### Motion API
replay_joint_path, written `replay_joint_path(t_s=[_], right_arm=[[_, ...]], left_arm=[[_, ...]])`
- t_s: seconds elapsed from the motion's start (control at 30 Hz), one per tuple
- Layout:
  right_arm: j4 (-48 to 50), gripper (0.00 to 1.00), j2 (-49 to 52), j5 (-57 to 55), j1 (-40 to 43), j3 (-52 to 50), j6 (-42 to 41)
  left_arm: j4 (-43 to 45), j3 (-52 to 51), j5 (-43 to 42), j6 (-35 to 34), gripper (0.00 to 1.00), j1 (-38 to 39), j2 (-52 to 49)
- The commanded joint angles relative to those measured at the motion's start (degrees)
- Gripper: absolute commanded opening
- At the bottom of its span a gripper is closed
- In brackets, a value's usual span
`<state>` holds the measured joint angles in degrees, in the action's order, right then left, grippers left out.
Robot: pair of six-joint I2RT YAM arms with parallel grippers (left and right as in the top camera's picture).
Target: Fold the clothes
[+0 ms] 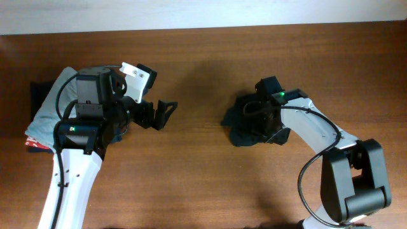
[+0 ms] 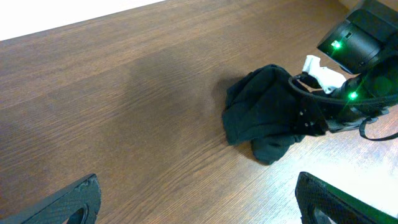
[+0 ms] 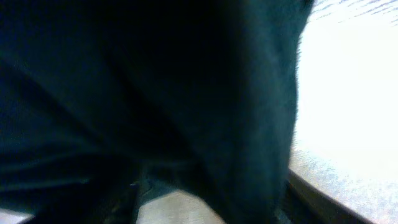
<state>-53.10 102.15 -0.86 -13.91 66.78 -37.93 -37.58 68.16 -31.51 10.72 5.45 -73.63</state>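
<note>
While the shirt [image 1: 245, 127] lies bunched in a small heap on the right side of the table [image 1: 203, 184], the step in hand looks to be opening it out flat, not folding yet. Your right gripper [image 1: 262, 119] is sunk into the right part of the heap. Its wrist view shows black cloth pressed close, with bright table beside it, so you cannot tell whether the jaws are pinching fabric or merely resting in it. Make sure of a single layer at a hem or shoulder before you lift. A grab through the middle would likely raise the whole lump. Your left gripper [image 1: 160, 113] hangs left of centre, well apart from the shirt, its fingers [image 2: 68, 202] spread wide and holding nothing. Bring it across to a second edge so the two arms can draw the cloth apart and lay it smooth.

The shirt is soft, matt black fabric, limp and creased, with rolled lobes and one corner poking out to the left. No print shows. It will probably sag and cling to itself, so pull slowly and low. The table is smooth brown wood grain, which should let the fabric slide. At the left edge, under the left arm, a pile [image 1: 39, 124] of other garments shows light grey-blue cloth on top.
</note>
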Motion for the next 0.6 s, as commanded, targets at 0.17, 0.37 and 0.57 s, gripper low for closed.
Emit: replay_joint_path(t_s=[0.17,0.37,0.57], right_arm=[[-0.2,0.08,-2.8,0.0,0.1,0.3,-0.4],[-2.3,0.04,-11.2,-5.3,0.0,2.8,4.1],[-1.9,0.04,-23.8,-7.5,0.0,6.2,12.3]], left_arm=[[0.0,0.9,-1.0,0.9,0.99,0.2,-0.5],[0.0,0.9,-1.0,1.0,0.99,0.2,-0.5],[0.0,0.9,-1.0,1.0,0.99,0.2,-0.5]])
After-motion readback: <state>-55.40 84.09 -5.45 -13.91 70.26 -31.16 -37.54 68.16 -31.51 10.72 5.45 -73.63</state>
